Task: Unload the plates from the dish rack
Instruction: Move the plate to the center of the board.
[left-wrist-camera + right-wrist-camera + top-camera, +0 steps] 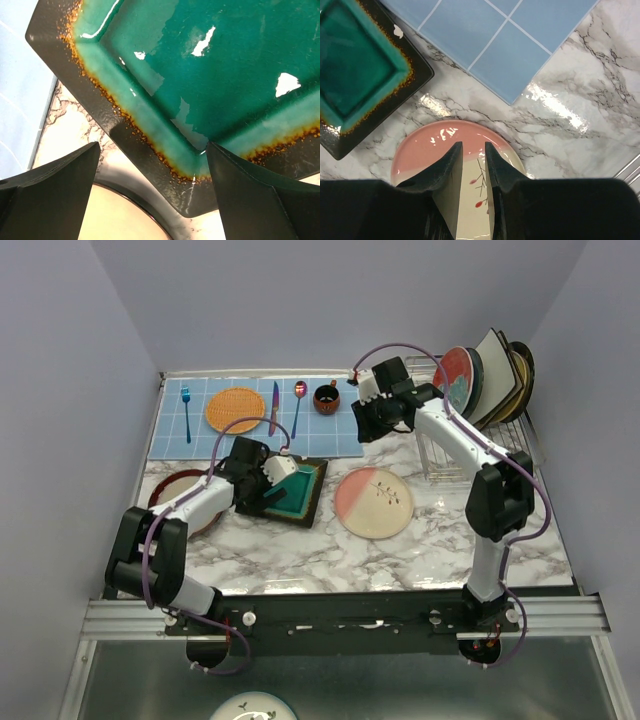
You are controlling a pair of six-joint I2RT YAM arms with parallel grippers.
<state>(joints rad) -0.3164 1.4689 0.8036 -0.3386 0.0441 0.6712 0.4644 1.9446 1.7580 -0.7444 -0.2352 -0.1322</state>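
Three plates out, perhaps five in the dish rack; left hand and right hand apart.

Worktop layout as I see it from here

Dish rack is far right, with the stacked plates leaning in it at the back. The placemat is back left, and on it, left to right: fork, woven mat, knife, spoon, cup. Just in front of it lies the centre-left plate, with the middle plate to its right. The edge plate is at the worktop's left side, partly under my left arm.
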